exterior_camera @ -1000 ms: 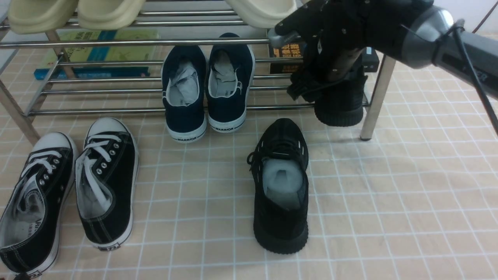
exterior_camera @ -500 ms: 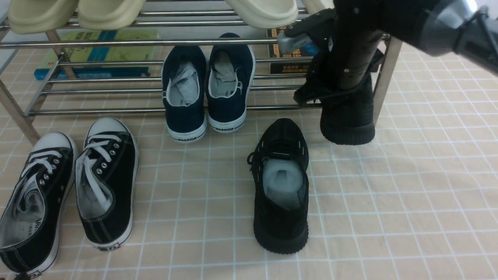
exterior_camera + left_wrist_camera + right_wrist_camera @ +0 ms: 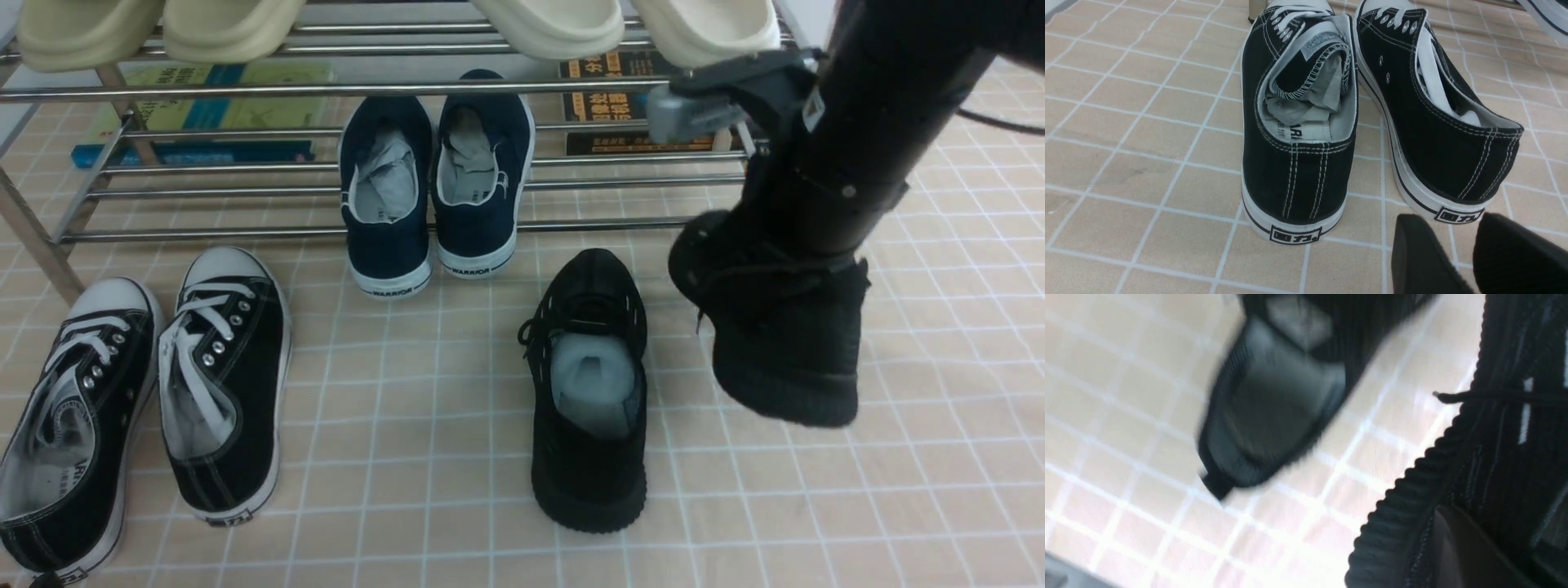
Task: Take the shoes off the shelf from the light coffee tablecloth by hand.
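Now off shelf [image 3: 245, 235], black shoe [image 3: 784, 351] nearer; right pincer [image 3: 798, 249] clamped on it; left pincer [image 3: 1466, 255] apart.

My front view is bright and sharp under soft, even light — the shoes [image 3: 589, 457] throw only faint shadows on the light coffee tablecloth [image 3: 816, 506], and the shelf [image 3: 245, 90] tubes carry glints. The left wrist view is crisp, though the left end effector [image 3: 1449, 232] at the frame edge is soft. The right wrist view is smeared with motion blur — the cloth washes out to pale glare.
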Tool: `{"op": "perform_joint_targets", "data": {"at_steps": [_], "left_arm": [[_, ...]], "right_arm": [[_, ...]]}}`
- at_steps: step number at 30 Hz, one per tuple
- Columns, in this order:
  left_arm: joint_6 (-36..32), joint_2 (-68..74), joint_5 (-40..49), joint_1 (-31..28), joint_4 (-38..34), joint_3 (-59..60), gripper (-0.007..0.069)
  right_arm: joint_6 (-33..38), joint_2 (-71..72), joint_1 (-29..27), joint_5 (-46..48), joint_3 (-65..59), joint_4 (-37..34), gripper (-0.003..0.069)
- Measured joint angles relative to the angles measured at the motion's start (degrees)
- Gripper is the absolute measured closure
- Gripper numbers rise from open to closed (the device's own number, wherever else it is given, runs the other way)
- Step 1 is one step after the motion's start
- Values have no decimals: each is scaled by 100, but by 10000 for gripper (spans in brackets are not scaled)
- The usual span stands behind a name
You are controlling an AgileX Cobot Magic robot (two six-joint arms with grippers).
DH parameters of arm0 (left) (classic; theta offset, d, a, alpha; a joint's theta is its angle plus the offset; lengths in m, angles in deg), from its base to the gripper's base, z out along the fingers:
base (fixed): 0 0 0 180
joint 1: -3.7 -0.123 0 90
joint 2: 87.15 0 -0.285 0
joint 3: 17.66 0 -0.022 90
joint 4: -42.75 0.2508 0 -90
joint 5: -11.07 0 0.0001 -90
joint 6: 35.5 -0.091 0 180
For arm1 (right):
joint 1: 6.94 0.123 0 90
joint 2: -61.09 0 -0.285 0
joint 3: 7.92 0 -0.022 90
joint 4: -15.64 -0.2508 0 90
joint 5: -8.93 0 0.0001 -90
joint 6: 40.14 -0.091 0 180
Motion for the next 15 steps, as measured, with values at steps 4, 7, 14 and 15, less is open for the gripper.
{"op": "perform_joint_targets", "data": {"at_steps": [4, 7, 14, 15], "left_arm": [[0, 0, 0, 0, 0, 0, 385], [0, 0, 0, 0, 0, 0, 385], [0, 0, 0, 0, 0, 0, 385], [0, 0, 0, 0, 0, 0, 385]], "right_arm": [[114, -5, 0, -320, -373, 8, 650], [134, -5, 0, -850, -387, 8, 649], [207, -153, 0, -1535, -388, -55, 646], [207, -220, 0, -1629, -388, -55, 645]]}}
